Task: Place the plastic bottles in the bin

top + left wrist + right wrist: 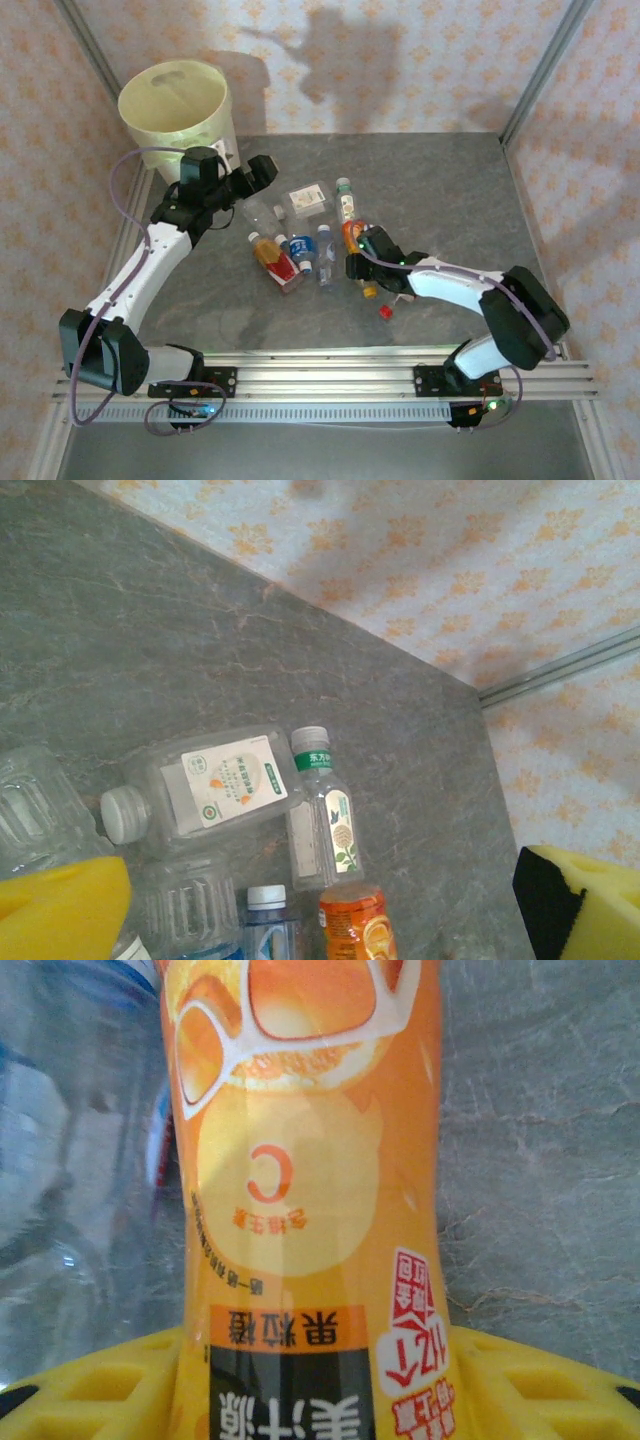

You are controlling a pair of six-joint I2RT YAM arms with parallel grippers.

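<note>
The bin (175, 100) stands at the table's back left corner. Several plastic bottles lie in a cluster mid-table: a white-labelled one (308, 198) (200, 785), a green-capped one (345, 197) (322, 815), blue-labelled ones (302, 250), a red-labelled one (278, 262) and an orange juice bottle (352, 238) (300, 1190). My right gripper (358, 255) (310, 1390) has its yellow fingers (540, 1390) pressed against both sides of the orange bottle, which lies on the table. Between the bin and the cluster hovers my left gripper (250, 180) (320, 900), open, with nothing between its pads (60, 910).
A clear bottle (70, 1140) lies right beside the orange one. A loose red (385, 311) cap sits near the right arm. Patterned walls enclose the table (450, 190) at back and sides.
</note>
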